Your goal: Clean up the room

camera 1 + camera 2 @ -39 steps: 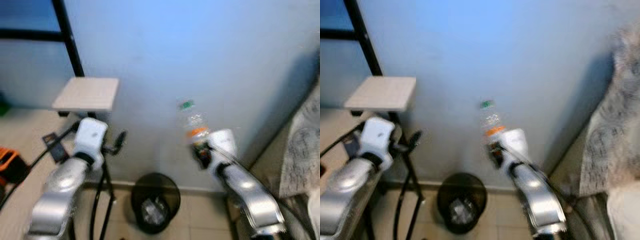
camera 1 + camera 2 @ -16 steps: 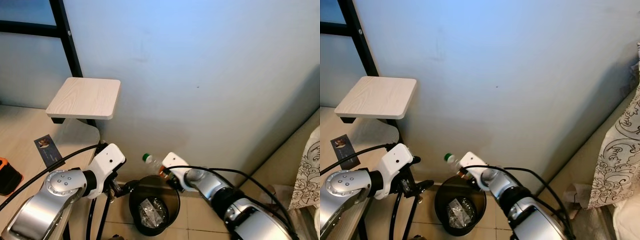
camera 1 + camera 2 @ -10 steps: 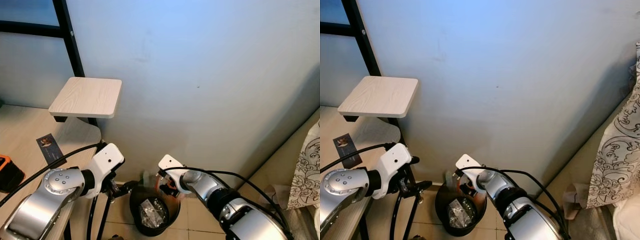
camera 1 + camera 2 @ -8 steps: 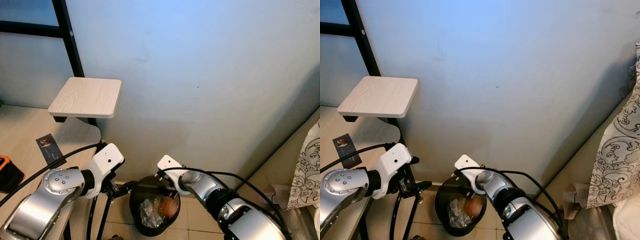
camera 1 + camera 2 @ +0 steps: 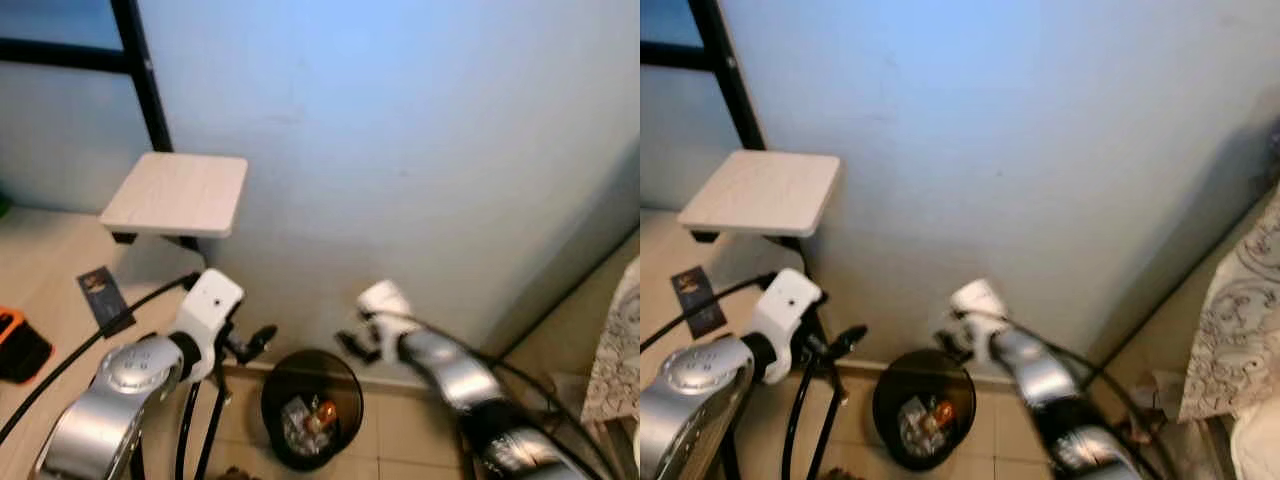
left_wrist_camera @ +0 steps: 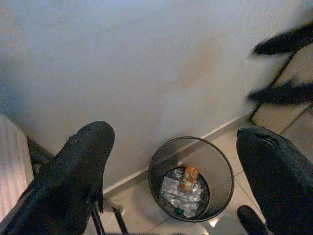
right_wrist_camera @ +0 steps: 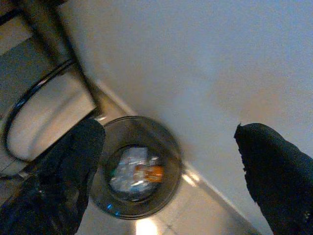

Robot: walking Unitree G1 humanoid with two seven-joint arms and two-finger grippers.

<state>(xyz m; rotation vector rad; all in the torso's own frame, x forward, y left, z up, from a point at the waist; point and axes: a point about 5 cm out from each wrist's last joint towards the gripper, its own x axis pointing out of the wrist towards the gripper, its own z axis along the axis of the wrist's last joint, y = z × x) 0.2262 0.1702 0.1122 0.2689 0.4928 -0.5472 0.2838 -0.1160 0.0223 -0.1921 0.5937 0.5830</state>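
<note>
My clear plastic bottle [image 6: 187, 177] lies in the black mesh wastebasket [image 6: 161, 163]; both grippers, right [image 7: 166, 181] and left [image 6: 171, 171], spread wide, empty.

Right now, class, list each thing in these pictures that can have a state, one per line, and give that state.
Bin: upright on the floor by the wall, partly filled.
Bottle: lying inside the bin on crumpled rubbish.
Right gripper: open, empty, raised above the bin.
Left gripper: open, empty, beside the bin.
Small shelf: level, nothing on it.
</note>
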